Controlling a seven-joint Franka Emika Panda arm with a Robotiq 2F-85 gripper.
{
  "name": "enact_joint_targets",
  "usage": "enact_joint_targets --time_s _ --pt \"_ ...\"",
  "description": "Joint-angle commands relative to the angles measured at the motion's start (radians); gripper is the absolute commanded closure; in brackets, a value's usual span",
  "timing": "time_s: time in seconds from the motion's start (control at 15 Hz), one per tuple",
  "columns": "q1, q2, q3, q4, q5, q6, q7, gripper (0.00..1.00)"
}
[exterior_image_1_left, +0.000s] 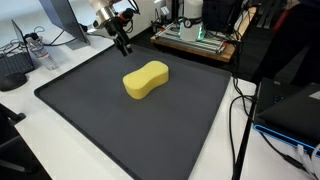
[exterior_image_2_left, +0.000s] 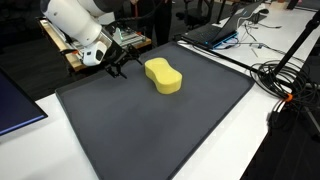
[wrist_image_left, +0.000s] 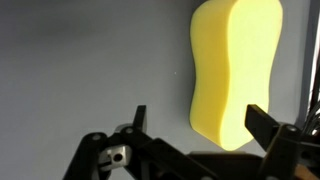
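A yellow peanut-shaped sponge (exterior_image_1_left: 146, 79) lies flat on a dark grey mat (exterior_image_1_left: 110, 120); it also shows in the other exterior view (exterior_image_2_left: 163, 75) and in the wrist view (wrist_image_left: 235, 65). My gripper (exterior_image_1_left: 124, 46) hangs above the mat's far corner, apart from the sponge, also seen in an exterior view (exterior_image_2_left: 117, 68). In the wrist view the gripper (wrist_image_left: 198, 120) is open and empty, its two black fingers spread wide, with the sponge's near end lying between them and further off.
The mat lies on a white table (exterior_image_1_left: 40, 150). A wooden rack with electronics (exterior_image_1_left: 195, 38) stands behind the mat. Black cables (exterior_image_2_left: 285, 85) and a laptop (exterior_image_2_left: 215, 30) lie beside the mat. A dark box (exterior_image_1_left: 295, 115) sits at one side.
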Motion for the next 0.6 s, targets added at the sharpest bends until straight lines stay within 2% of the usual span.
enact_joint_targets --time_s 0.0,0.13,0.53 --pt "0.011 -0.101 -0.027 -0.148 0.086 0.066 -0.067 0.00" --pt "0.024 -0.142 -0.042 -0.209 0.096 0.096 -0.046 0.00" --pt "0.071 -0.314 -0.071 -0.378 0.089 0.110 0.198 0.00"
